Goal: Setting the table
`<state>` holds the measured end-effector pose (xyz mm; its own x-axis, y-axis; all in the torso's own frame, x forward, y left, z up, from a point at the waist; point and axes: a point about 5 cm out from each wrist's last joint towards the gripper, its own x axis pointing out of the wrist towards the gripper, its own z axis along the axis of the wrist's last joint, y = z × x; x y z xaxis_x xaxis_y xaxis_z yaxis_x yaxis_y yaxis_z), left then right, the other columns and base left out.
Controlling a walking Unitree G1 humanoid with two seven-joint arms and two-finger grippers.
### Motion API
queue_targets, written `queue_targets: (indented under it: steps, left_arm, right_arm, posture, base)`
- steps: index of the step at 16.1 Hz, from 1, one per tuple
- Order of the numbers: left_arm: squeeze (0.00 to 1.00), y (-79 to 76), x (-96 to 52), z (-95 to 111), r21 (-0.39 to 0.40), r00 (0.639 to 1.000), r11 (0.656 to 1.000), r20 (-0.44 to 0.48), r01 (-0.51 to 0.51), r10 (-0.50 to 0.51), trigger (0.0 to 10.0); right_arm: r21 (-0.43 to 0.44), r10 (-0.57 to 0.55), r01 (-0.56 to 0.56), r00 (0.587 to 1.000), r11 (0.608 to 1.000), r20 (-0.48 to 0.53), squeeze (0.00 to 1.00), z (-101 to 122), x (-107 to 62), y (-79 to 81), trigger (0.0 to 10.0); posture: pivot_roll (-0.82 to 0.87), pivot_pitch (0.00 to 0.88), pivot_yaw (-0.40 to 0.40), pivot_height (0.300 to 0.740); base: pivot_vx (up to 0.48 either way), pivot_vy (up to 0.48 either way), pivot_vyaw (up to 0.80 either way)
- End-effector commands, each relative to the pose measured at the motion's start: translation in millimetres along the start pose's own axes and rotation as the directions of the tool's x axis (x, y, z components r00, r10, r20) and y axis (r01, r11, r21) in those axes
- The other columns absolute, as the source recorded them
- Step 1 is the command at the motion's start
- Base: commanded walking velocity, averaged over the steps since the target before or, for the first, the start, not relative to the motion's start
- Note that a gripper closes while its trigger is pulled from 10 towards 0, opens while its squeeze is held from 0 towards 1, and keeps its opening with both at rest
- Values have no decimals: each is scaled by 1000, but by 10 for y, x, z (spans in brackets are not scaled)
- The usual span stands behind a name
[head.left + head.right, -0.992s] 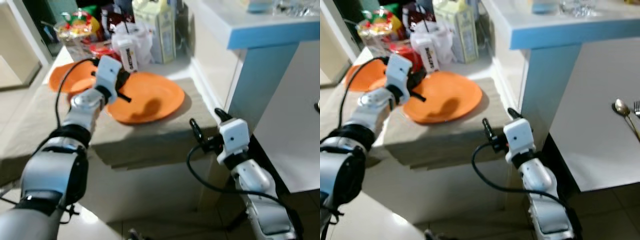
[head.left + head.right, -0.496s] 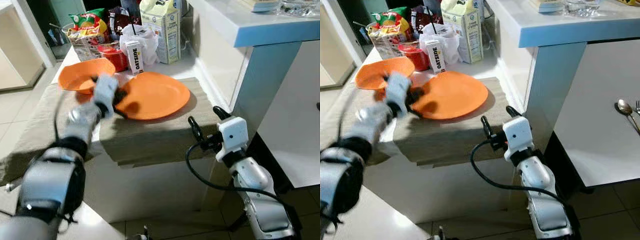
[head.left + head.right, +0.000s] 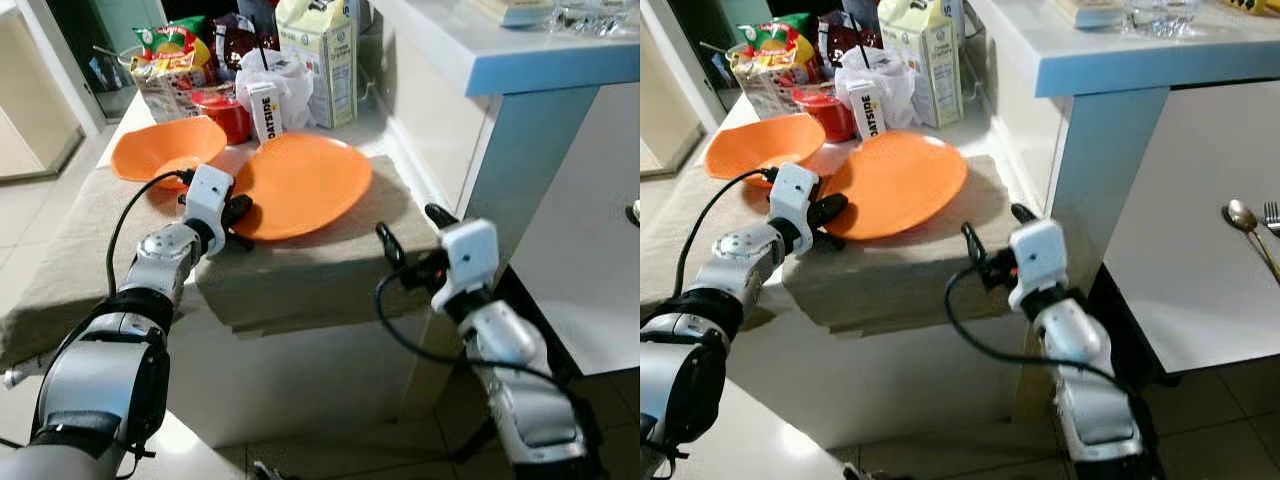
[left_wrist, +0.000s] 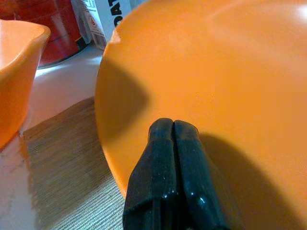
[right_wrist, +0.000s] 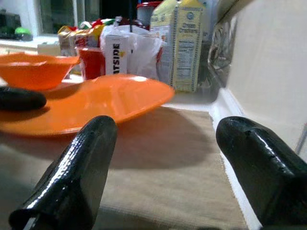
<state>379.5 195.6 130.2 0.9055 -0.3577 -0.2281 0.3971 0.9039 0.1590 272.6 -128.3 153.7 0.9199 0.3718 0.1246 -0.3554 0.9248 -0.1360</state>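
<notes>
The orange plate (image 3: 300,183) sits just left of centre in my head view, on a tan cloth (image 3: 300,275) draped over the low counter, its far side tipped up a little. My left gripper (image 3: 237,212) is shut at the plate's near-left rim; in the wrist view the two black fingers (image 4: 173,182) press together over the orange edge. I judge this the pick-up step: the plate is not yet gripped or clear of the cloth.

Next I'd grip it, lift it level and carry it toward the white table (image 3: 1185,270) at the right edge, where a spoon (image 3: 1246,222) already lies. A rim pinch could let the plate swing, so slow going.

My right gripper (image 3: 408,232) hangs off the counter's near corner, centre-right, fingers spread and holding nothing.

An orange bowl (image 3: 165,150) at upper left looks empty. Behind it stand a red tub (image 3: 227,113), cartons (image 3: 322,55) and snack bags (image 3: 170,50).
</notes>
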Motion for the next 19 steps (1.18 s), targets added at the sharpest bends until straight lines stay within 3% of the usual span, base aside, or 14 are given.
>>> queue_targets:
  steps: [1, 6, 11, 19]
  left_arm:
    - [0, -48, -61, -267, -41, 995, 999, -97, 13, -17, 0]
    - [0, -189, -107, -468, -71, 993, 996, -101, 48, -55, 0]
    - [0, -299, -94, -490, -73, 992, 993, -78, 95, -101, 0]
    - [0, -204, -151, -416, -61, 994, 993, -27, 104, -106, 0]
  right_arm:
    - [35, -3, 4, 1000, 999, -14, 0, -3, 23, -29, 10000]
    - [209, -14, 17, 1000, 978, -14, 0, 98, 233, -193, 10000]
    - [318, 50, -39, 998, 947, -26, 0, 59, 535, -72, 10000]
    - [526, 63, -5, 994, 850, -92, 0, -133, 854, 107, 10000]
  posture:
    - [-198, 20, 98, 736]
    - [-203, 32, 79, 736]
    - [-165, 30, 69, 736]
    - [-89, 31, 62, 736]
  base:
    - [0, 0, 0]
    - [0, 0, 0]
    - [0, 0, 0]
    - [0, 0, 0]
